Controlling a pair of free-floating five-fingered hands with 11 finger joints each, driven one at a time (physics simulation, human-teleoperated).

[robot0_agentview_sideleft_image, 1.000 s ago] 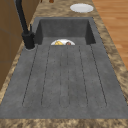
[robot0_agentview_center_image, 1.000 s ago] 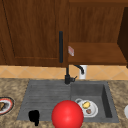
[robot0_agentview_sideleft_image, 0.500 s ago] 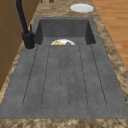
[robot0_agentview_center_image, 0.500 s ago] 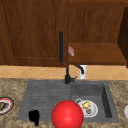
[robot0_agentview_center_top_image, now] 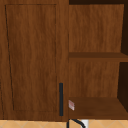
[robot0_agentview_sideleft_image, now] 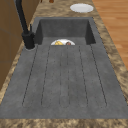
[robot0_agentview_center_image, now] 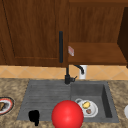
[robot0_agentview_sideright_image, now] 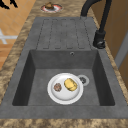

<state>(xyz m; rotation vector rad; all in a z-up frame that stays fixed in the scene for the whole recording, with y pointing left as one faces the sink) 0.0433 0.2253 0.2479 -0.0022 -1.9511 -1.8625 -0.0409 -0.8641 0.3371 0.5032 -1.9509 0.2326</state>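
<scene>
Red ball [robot0_agentview_center_image: 67, 114] is in front of the counter, just right of the left hand [robot0_agentview_center_image: 34, 116] and apart from it. Whether the fingers are curled or straight cannot be told. Judging by the gap, no grasp is yet made. A plate of food [robot0_agentview_center_image: 87, 108] lies beyond the ball.

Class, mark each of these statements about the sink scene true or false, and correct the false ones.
1. A white plate lies in the sink basin. True.
2. The plate holds a yellow food piece and a small brown food piece. True.
3. The wall cabinet door stands wide open. False: it is closed.
4. The black faucet is bright silver. False: it is black.
5. A black hand shows above the grooved drainboard. True.
</scene>
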